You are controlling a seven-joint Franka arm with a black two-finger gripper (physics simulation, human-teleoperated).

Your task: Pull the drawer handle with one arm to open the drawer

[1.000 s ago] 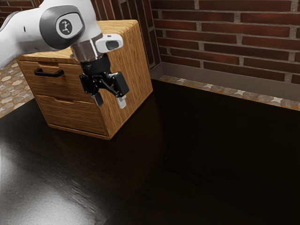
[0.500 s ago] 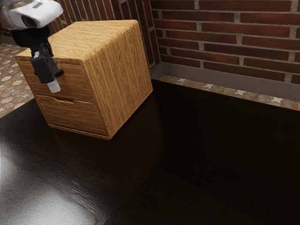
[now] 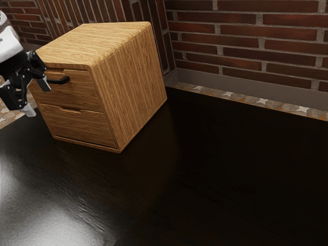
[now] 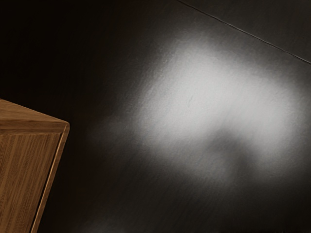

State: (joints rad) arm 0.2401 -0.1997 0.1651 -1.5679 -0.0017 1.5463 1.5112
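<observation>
Starting at the exterior view's left edge: the black gripper [image 3: 35, 97] hangs in front of the wooden cabinet [image 3: 128, 77], fingers spread wide with nothing clamped between them. Its upper finger sits right by the left end of the black handle [image 3: 60, 80] on the top drawer [image 3: 72, 95], which looks shut, flush with the front. The cabinet stands on a dark glossy table [image 3: 205, 179], with a brick wall [image 3: 246, 41] behind.
</observation>
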